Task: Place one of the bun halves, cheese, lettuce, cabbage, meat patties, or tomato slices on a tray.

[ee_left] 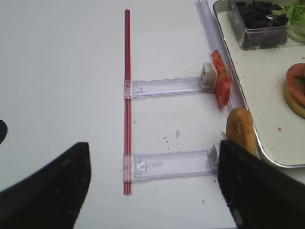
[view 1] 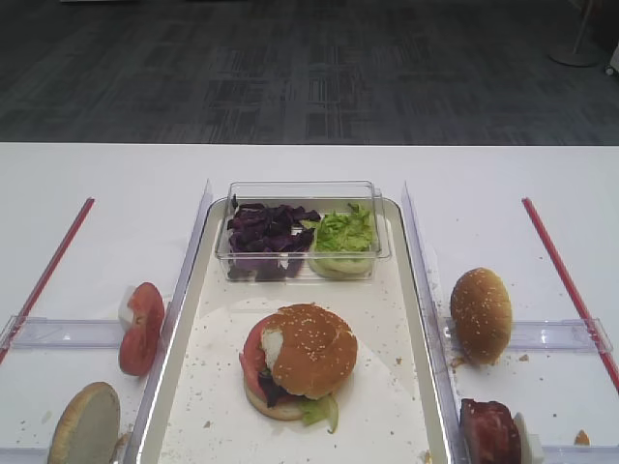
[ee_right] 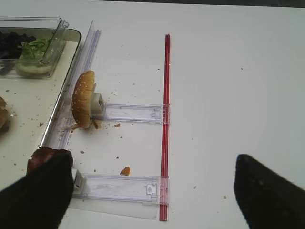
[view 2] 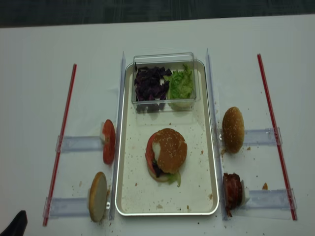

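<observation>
The patched sesame bun top (view 1: 314,348) caps a stack on the tray (view 1: 387,387), with a tomato slice (view 1: 252,356) and lettuce poking out beneath. Another tomato slice (ee_left: 220,83) stands on edge left of the tray. Cabbage (view 1: 266,230) and lettuce (view 1: 344,230) fill the clear box. A meat patty (view 1: 490,432) stands right of the tray. Cheese is hidden. My right gripper (ee_right: 152,191) is open over the table, its left finger beside the patty (ee_right: 40,156). My left gripper (ee_left: 152,191) is open and empty, its right finger by the flat bun disc (ee_left: 240,129).
A plain sesame bun (view 1: 481,314) stands on edge right of the tray. Clear plastic holders (ee_right: 128,113) (ee_left: 167,87) run from the tray sides to red strips (ee_right: 167,95) (ee_left: 127,71). The clear box (view 1: 302,193) sits at the tray's far end.
</observation>
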### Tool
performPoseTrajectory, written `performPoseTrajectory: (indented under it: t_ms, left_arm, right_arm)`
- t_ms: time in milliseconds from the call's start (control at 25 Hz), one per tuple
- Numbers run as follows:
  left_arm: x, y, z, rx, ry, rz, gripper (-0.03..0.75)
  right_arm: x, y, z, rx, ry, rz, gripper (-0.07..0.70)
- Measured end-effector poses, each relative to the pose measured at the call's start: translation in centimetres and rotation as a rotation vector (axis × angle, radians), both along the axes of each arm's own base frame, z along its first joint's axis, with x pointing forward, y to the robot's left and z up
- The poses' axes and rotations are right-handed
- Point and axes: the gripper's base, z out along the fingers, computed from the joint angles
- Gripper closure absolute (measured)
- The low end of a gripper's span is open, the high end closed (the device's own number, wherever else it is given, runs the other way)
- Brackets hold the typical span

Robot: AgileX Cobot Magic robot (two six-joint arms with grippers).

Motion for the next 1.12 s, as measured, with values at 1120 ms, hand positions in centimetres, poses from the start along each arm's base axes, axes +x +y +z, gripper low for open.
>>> performPoseTrajectory:
  t_ms: [1120]
  left_arm:
    - [0.0,0.0,0.0,0.0,0.0,0.0,0.207]
  right_arm:
    - [0.0,0.0,0.0,0.001,0.0,-0.001,-0.06]
